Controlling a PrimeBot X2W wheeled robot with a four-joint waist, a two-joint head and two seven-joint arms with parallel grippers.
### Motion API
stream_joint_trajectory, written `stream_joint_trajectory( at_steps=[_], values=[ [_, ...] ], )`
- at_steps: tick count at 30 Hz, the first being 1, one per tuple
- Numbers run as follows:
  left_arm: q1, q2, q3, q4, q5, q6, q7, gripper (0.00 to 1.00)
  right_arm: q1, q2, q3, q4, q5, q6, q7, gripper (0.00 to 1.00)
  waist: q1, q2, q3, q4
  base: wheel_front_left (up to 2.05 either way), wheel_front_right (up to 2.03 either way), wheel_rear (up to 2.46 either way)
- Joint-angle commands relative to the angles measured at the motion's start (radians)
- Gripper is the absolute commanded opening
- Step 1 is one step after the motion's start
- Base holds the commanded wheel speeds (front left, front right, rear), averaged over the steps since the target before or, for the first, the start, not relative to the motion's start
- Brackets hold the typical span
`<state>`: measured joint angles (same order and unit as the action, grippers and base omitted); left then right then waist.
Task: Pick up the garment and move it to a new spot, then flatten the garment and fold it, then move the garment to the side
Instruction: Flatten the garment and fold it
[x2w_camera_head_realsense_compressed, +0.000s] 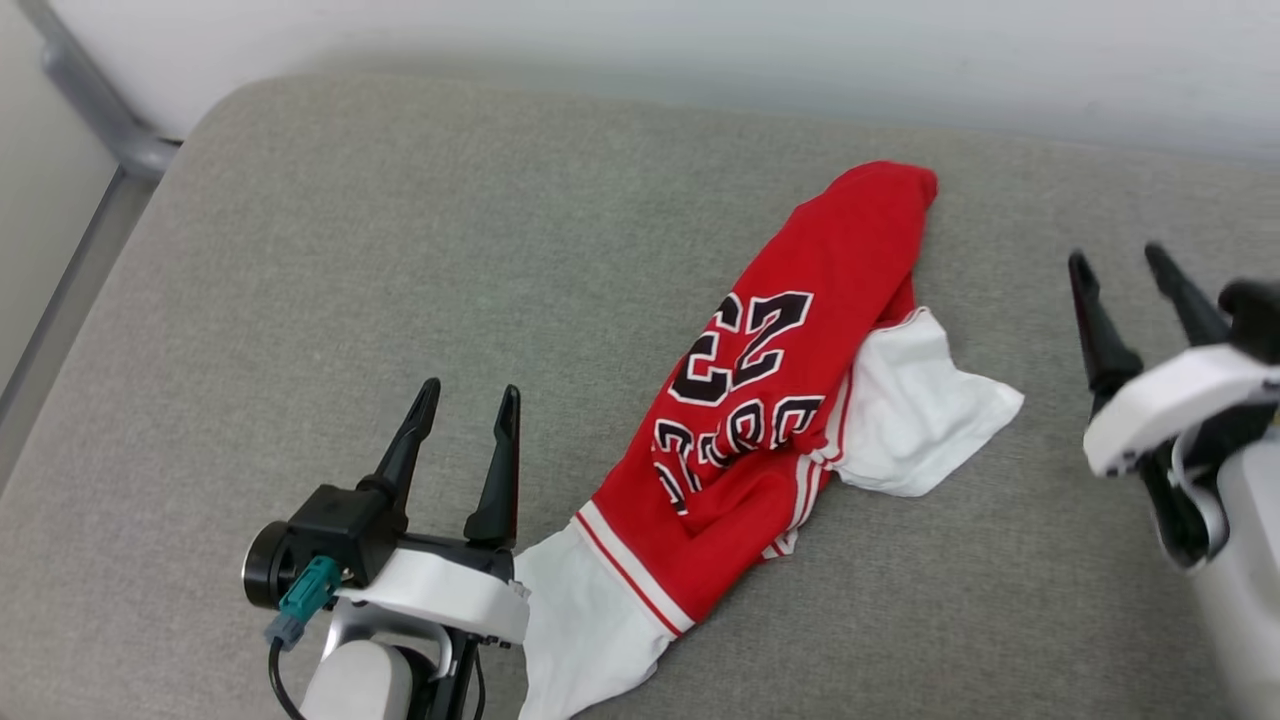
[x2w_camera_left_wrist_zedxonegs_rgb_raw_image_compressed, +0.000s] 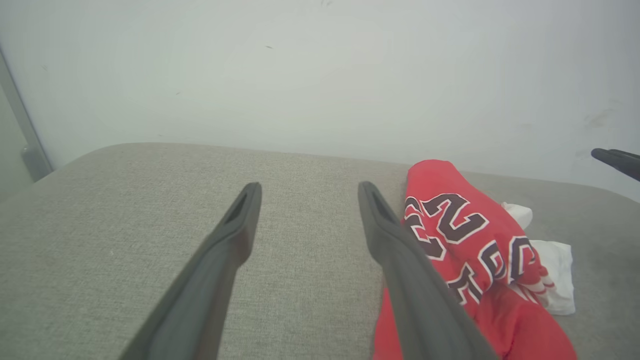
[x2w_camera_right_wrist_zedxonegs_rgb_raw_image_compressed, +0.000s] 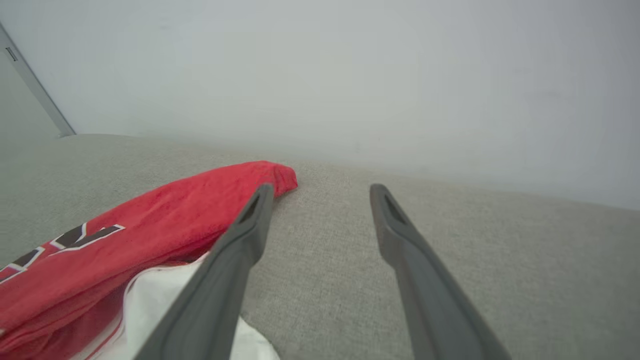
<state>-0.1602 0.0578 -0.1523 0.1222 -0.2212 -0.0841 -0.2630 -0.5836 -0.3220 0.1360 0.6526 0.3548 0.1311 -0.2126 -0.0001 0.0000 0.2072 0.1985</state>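
The garment (x2w_camera_head_realsense_compressed: 790, 400), a red jersey T-shirt with white sleeves and black lettering, lies crumpled in a long diagonal heap on the grey cushion (x2w_camera_head_realsense_compressed: 350, 260). One white sleeve (x2w_camera_head_realsense_compressed: 920, 410) sticks out to the right, another (x2w_camera_head_realsense_compressed: 580, 630) at the lower left. My left gripper (x2w_camera_head_realsense_compressed: 468, 400) is open at the lower left, just left of the garment's lower end, holding nothing. My right gripper (x2w_camera_head_realsense_compressed: 1120, 258) is open to the right of the garment, apart from it and empty. In the left wrist view the garment (x2w_camera_left_wrist_zedxonegs_rgb_raw_image_compressed: 470, 240) lies right of the left gripper (x2w_camera_left_wrist_zedxonegs_rgb_raw_image_compressed: 306, 189). In the right wrist view the garment (x2w_camera_right_wrist_zedxonegs_rgb_raw_image_compressed: 150, 225) lies left of the right gripper (x2w_camera_right_wrist_zedxonegs_rgb_raw_image_compressed: 320, 189).
A pale wall (x2w_camera_head_realsense_compressed: 700, 50) runs behind the cushion. A grey metal frame post (x2w_camera_head_realsense_compressed: 100, 110) stands at the far left corner. The cushion's left edge curves down beside the floor. Bare cushion lies left of and beyond the garment.
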Motion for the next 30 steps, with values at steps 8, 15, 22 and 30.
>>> stream_joint_trajectory(
  at_steps=[8,15,22,30],
  values=[
    [0.030,0.004,0.022,0.011,0.007,0.008,-0.002,1.00,0.200,0.020,-0.090,-0.160,-0.042,-0.001,0.134,1.00,0.0001,0.0000,-0.037,-0.037,0.00,0.00,0.00],
    [0.041,0.002,0.022,0.020,0.003,0.010,-0.002,1.00,0.316,0.039,-0.118,-0.316,-0.017,-0.001,0.383,1.00,0.0001,0.0000,-0.046,-0.047,0.00,0.00,0.00],
    [0.005,-0.001,0.003,0.014,-0.001,-0.002,-0.002,1.00,0.254,0.015,-0.065,-0.402,0.025,-0.001,0.747,1.00,0.0001,0.0000,0.001,-0.021,0.00,0.00,0.00],
    [-0.039,-0.005,-0.017,0.009,-0.016,-0.010,-0.002,1.00,0.114,-0.028,0.023,-0.340,0.018,-0.001,0.859,1.00,0.0001,0.0000,0.077,0.039,0.00,0.00,0.00]
  ],
)
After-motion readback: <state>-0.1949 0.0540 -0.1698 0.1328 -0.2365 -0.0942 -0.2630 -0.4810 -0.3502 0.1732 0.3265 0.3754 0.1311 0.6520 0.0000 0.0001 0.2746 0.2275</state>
